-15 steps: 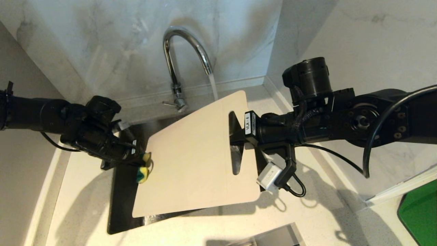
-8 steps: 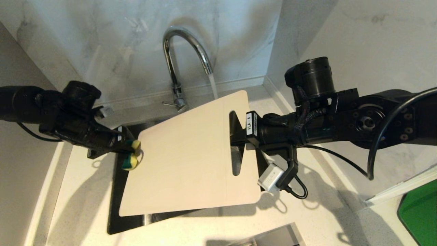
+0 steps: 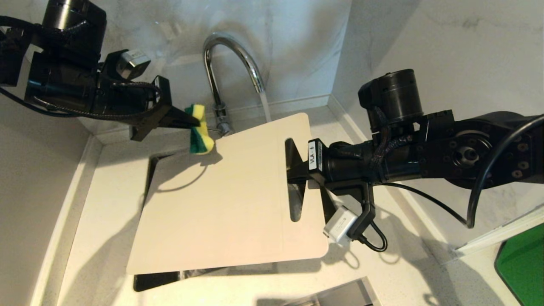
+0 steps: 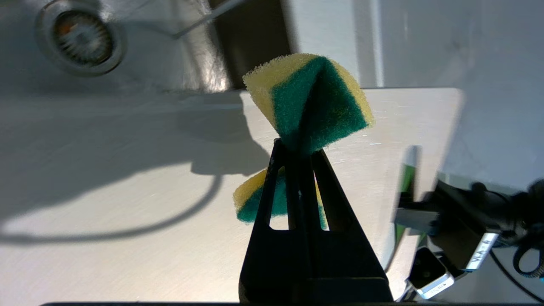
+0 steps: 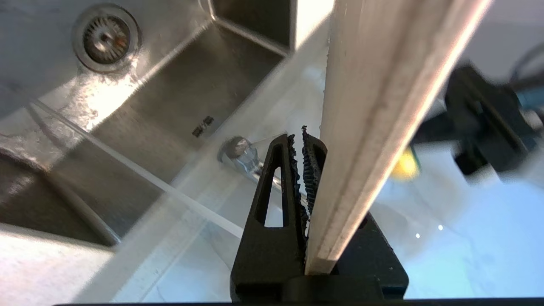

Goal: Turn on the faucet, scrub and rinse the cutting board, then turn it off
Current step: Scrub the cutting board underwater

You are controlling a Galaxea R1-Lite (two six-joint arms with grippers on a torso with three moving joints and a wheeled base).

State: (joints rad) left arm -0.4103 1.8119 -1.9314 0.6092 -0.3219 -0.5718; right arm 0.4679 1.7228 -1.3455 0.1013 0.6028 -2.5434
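Water is running from the tall chrome gooseneck faucet (image 3: 233, 63), so the tap is on and the scrub-and-rinse step looks to be the one in hand. The right hand (image 3: 293, 170) is clamped on the handle end of the large cream-white rectangular cutting board (image 3: 229, 199), one finger passing through the long slot; in the right wrist view the board's thin edge (image 5: 374, 127) sits pinched between the toothed black fingers (image 5: 276, 178). The board reaches out from that hand flat and slightly tilted over the dark steel sink (image 3: 148, 280), the stream falling behind its back edge.

The left hand (image 3: 191, 121) is squeezed tight on a small green-and-yellow sponge (image 3: 199, 135), pinching its middle so the two ends flare out either side of the fingers (image 4: 297, 187). The sponge hangs beyond that hand's tips, above the board's corner nearest the faucet base and right beside the faucet's thin side lever. From the left wrist view it appears lifted clear of the board, casting a shadow on it, though I can't be sure of the gap.

I'd judge scrubbing is not finished. The next move calls for lowering the sponge onto the board and wiping across it while the right hand keeps the board steady, minding the lever close by.
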